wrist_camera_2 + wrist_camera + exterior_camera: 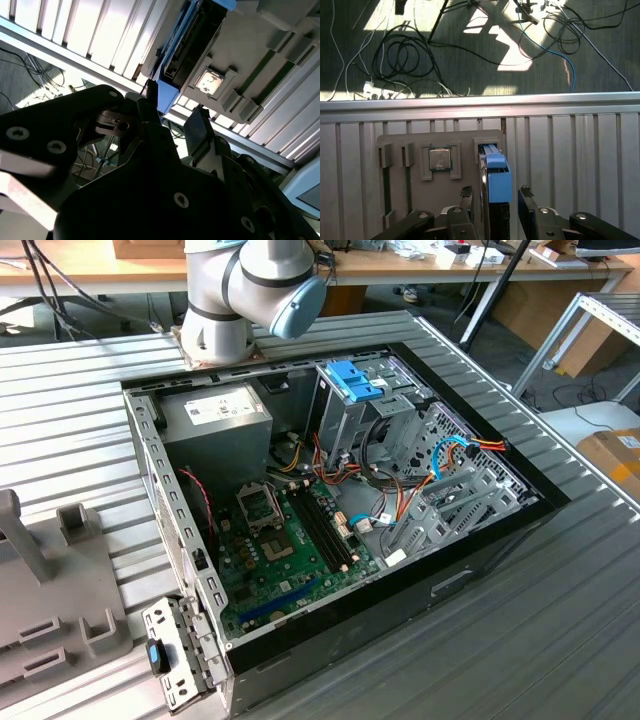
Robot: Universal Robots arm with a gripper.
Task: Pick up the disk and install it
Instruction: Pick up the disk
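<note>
The disk (496,182) stands on edge in a slot of a grey holder plate (465,137), with its light-blue carrier rail facing the camera in the first wrist view. In the second wrist view the disk (192,37) shows its dark grey body and long blue edge. My gripper (495,200) straddles it in both wrist views. One black finger (467,196) is on one flat side and the other finger (525,200) on the opposite side. A small gap shows on each side, so the gripper (175,102) is open. The silver drive cage (350,410) with a blue tab stands inside the open computer case (470,570).
A square processor chip (440,159) sits in a pocket of the holder plate beside the disk. The ribbed metal table (580,160) ends just beyond the holder, with cables on the floor past it. In the case are the grey power supply (215,420) and the motherboard (285,550).
</note>
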